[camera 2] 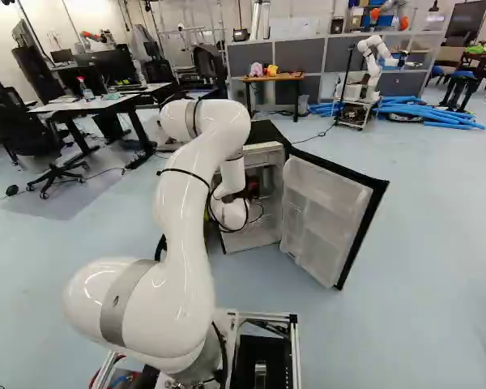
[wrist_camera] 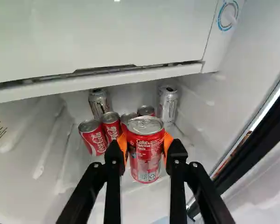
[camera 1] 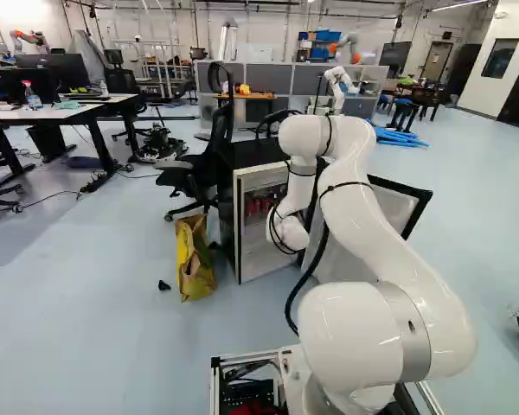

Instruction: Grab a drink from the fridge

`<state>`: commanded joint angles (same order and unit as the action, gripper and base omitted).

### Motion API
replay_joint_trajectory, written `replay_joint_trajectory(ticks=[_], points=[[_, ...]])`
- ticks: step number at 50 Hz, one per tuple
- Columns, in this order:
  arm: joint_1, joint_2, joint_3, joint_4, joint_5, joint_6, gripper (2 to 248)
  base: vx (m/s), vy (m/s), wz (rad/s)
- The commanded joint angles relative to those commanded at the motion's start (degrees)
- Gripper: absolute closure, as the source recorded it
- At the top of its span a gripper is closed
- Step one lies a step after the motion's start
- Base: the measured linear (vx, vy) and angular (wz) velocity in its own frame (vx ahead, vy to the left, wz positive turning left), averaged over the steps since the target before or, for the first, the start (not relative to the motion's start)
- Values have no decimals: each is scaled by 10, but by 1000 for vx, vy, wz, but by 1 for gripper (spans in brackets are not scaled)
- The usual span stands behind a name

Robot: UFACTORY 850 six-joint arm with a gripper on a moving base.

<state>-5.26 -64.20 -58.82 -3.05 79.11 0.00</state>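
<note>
Claw (wrist_camera: 146, 143): grasping the can, one orange pad on each side of its upper half.
Can (wrist_camera: 146, 161): red, upright, between the pads and in front of the other cans in the fridge. Whether its foot is clear of the floor of the fridge, the wrist view does not settle.
Handling: probably full, so fairly heavy for its size; stiff while sealed, though the thin wall could dent under too hard a squeeze. Cold metal may sweat and turn slippery.
Hold: the round side suits two opposed pads. The grip sits rather high, which leaves the foot free to swing if it knocks something; the lid and its tab are best left alone.
Other cans: red ones (wrist_camera: 92, 136) stand in a cluster behind the held can, with a silver can (wrist_camera: 99, 103) to one side at the back and another silver can (wrist_camera: 168, 105) across from it.
Freezer box (wrist_camera: 98, 42): white front, directly above the cans; its lower lip is something to clear on the way out.
Fridge (camera 1: 240, 229): holds all these cans; its door (camera 2: 328, 212) stands wide open, with moulded racks on the inner face.
Arm (camera 2: 186, 219): reaches into the fridge past the open door.
Bag (camera 1: 195, 259): yellow and brown, on the floor beside the fridge; its contents cannot be made out.
Next: the can seems secured, so a straight, level pull out of the fridge looks right.
</note>
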Motion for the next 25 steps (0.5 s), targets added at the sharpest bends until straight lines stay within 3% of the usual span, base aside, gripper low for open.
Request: replay_joint_trajectory(ticks=[25], points=[[-2, 80, 107, 0, 0, 0, 154, 0, 0, 0]])
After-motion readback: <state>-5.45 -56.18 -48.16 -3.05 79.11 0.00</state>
